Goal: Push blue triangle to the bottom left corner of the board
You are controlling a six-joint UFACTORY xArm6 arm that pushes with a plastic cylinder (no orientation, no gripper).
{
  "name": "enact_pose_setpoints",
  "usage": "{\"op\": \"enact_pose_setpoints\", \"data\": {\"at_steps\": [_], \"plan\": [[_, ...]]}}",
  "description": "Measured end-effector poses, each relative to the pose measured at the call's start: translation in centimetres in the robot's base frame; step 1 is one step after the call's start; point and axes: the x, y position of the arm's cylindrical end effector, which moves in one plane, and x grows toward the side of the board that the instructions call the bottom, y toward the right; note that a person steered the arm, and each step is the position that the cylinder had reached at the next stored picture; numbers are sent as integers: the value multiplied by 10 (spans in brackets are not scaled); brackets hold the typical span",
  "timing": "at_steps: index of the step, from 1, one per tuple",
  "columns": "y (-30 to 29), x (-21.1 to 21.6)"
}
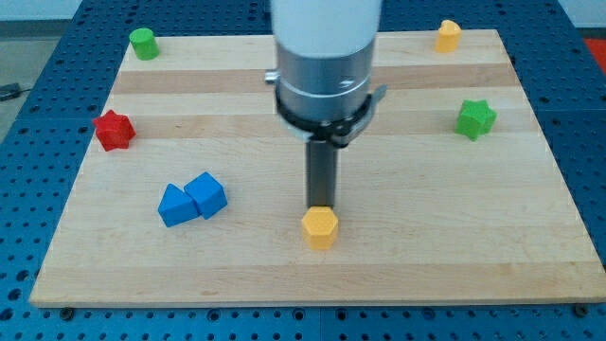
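Presently, findings:
Gripper: none fitted; no jaw state to tell.
My tip (320,207): behind yellow hexagonal block (320,227), seemingly touching.
Blue triangular block (174,206): lower left of wooden worktop (426,256), touching blue cube (206,194), well left of tip, hence unpushed.

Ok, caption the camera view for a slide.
My tip sits just behind the yellow hexagon, right of two touching blue blocks.

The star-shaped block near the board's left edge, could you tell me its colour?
Red. The red star shows clearly in the camera view, the only view given.
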Motion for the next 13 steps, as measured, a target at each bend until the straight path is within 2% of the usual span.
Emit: {"op": "enact_pose_setpoints", "data": {"at_steps": [2,4,5,6,7,8,11,13], "plan": [[-41,-8],[-113,30],[-127,15],[-108,-15],[-124,-33],[-166,-32],[-172,20],[-125,15]]}}
